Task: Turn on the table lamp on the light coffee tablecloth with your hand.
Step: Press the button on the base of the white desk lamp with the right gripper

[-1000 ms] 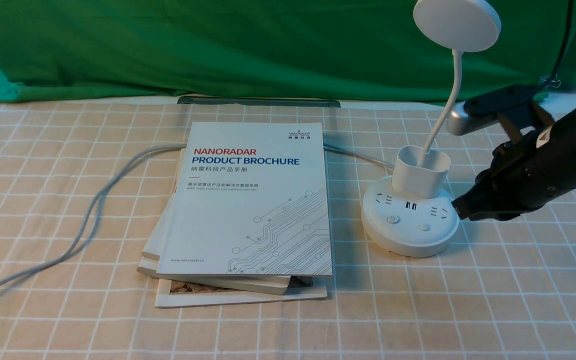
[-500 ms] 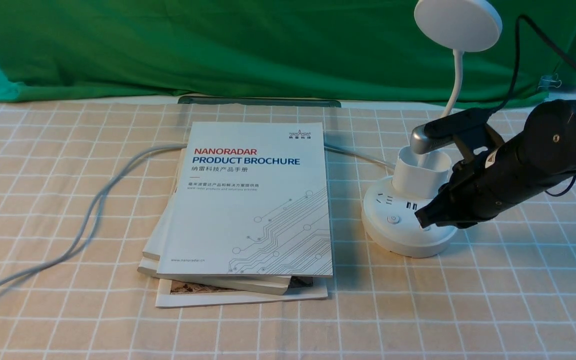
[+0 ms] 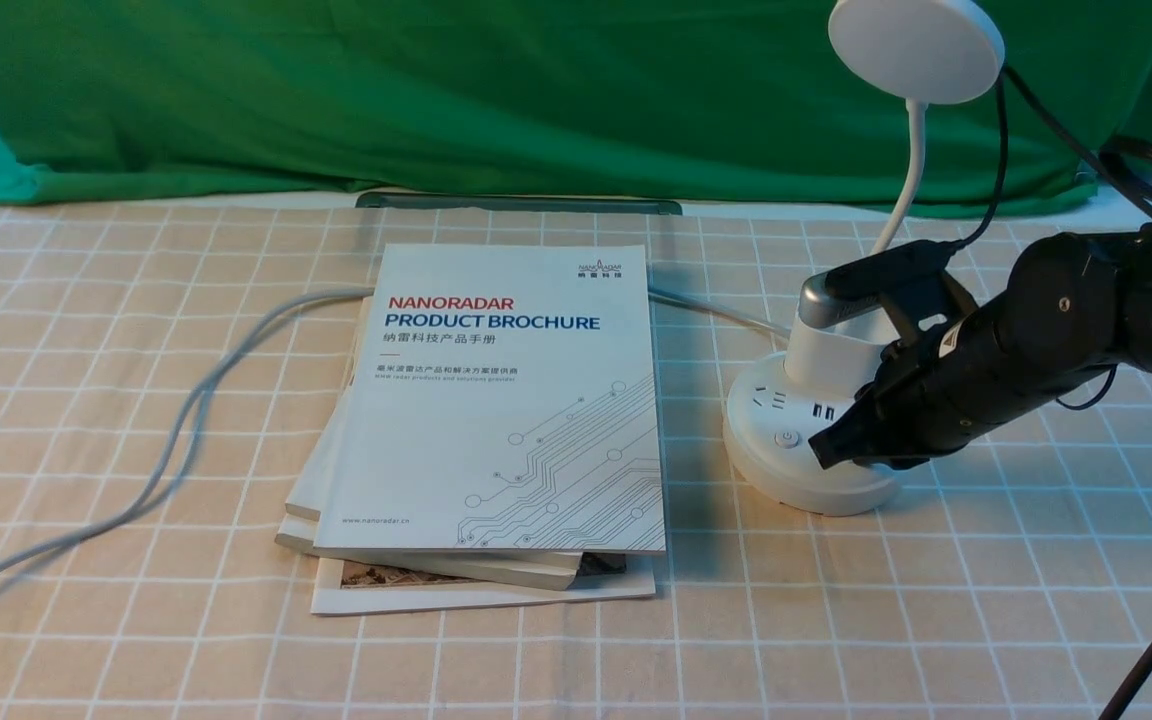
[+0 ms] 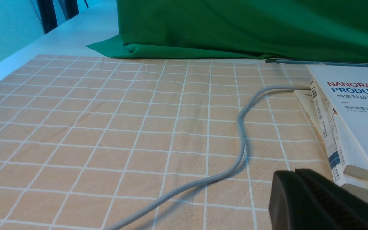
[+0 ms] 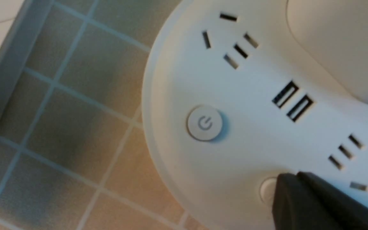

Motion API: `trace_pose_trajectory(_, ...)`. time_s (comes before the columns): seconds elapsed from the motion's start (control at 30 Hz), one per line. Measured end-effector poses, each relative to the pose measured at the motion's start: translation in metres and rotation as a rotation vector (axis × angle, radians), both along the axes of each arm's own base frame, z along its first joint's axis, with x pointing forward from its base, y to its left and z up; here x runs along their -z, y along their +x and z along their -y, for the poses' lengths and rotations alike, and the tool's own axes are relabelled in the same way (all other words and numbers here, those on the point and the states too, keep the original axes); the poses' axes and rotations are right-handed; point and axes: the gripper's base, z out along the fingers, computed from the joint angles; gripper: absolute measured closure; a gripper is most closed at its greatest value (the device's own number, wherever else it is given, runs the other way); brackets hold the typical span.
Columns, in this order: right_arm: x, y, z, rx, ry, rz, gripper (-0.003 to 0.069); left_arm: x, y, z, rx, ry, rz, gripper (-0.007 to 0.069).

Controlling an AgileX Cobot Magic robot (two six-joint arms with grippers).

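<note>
Beneath and all around the black, tapering right gripper [image 3: 824,450], the large light tan tablecloth with thin white grid lines [image 3: 576,660] is spreading out. Beyond the gripper, a plain green cloth backdrop [image 3: 576,100] is hanging. Right at the gripper's tip, the white table lamp with a round socket base [image 3: 786,475] is standing on the tablecloth; its base is lying under the tip and extending to the left of it. The lamp's long axis is running upright, its thin neck rising beyond the gripper, curving and leaning slightly right, and its flat disc head is facing toward the camera side, tilting downward. Well to the gripper's left, a stack of white-covered paper books [image 3: 496,400] is lying flat, with a grey cable [image 3: 176,440] running out past it. The right gripper's fingers are pressing together, as are those of the dark left gripper [image 4: 295,172]. Just left of the right gripper's tip, the round white power button [image 3: 787,439] is showing; beside its fingers, a smaller round white button [image 5: 267,190] is partly hiding.
</note>
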Motion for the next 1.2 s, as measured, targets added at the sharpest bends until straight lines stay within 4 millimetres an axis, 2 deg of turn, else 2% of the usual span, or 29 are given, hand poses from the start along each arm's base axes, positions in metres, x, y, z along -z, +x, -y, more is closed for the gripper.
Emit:
trace_pose_trajectory(0.57, 0.004, 0.001, 0.0, 0.001, -0.002, -0.007, 0.063, 0.0, 0.0, 0.0, 0.0, 0.001, 0.0, 0.0603)
trace_pose_trajectory(0.97, 0.012, 0.003, -0.015, -0.049, -0.023, -0.009, 0.0629, 0.0, 0.0, 0.0, 0.0, 0.001, 0.0, 0.0603)
trace_pose_trajectory(1.2, 0.005, 0.003, -0.015, -0.048, -0.017, 0.002, 0.0628, 0.0, 0.0, 0.0, 0.0, 0.001, 0.0, 0.0603)
